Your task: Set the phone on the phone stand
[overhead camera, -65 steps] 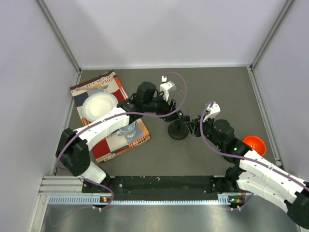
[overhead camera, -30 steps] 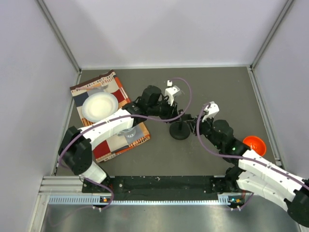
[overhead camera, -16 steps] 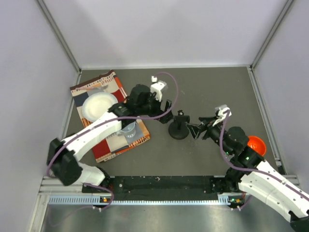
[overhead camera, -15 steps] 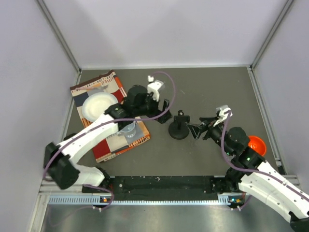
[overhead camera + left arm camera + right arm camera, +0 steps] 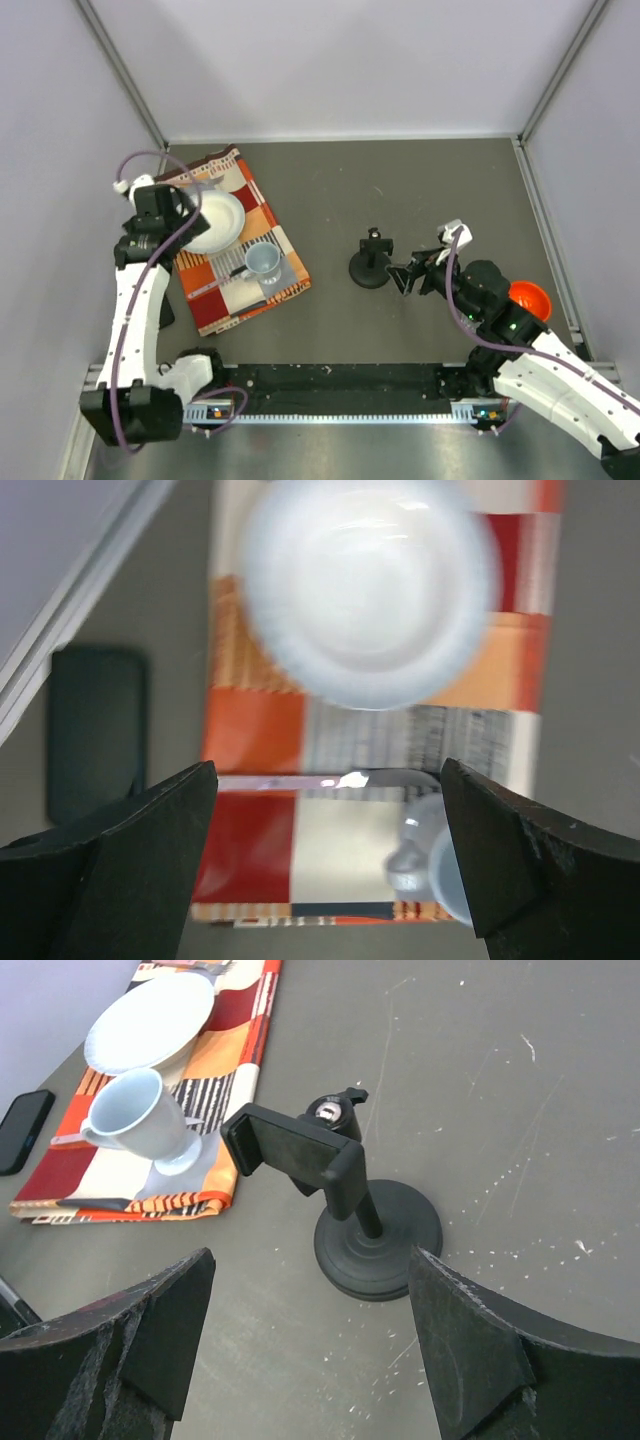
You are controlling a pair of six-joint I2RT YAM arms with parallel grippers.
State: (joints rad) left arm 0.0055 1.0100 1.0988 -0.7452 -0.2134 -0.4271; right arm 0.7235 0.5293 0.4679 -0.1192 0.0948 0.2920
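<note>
"Top external view first: what has just changed?"

"The left gripper (image 5: 328,770) has swung away from the small black phone stand with the round disc base (image 5: 369,265) and gone back to the far left. It hangs spread wide and empty above the orange-checked patterned cloth (image 5: 275,215). The right gripper (image 5: 405,275) has stayed just beside the stand, also spread and grasping nothing."

"What does that mean for the task?"

"I judge the fetch is only starting. The stand's clamp bracket is bare. The thin flat black phone (image 5: 95,730) lies flat on the dark grey worktop (image 5: 430,190), just off the cloth's edge near the left wall and well apart from the stand. The left gripper is over the dish rather than the phone, so it would need to shift sideways before closing."

"And the containers?"

"The white round dish (image 5: 213,220) on the cloth holds nothing. The pale blue cup (image 5: 263,261) stands upright near it on the cloth and looks empty from above. An orange bowl (image 5: 528,298) sits at the right, partly hidden by the right arm, and the part that shows is empty."
</note>
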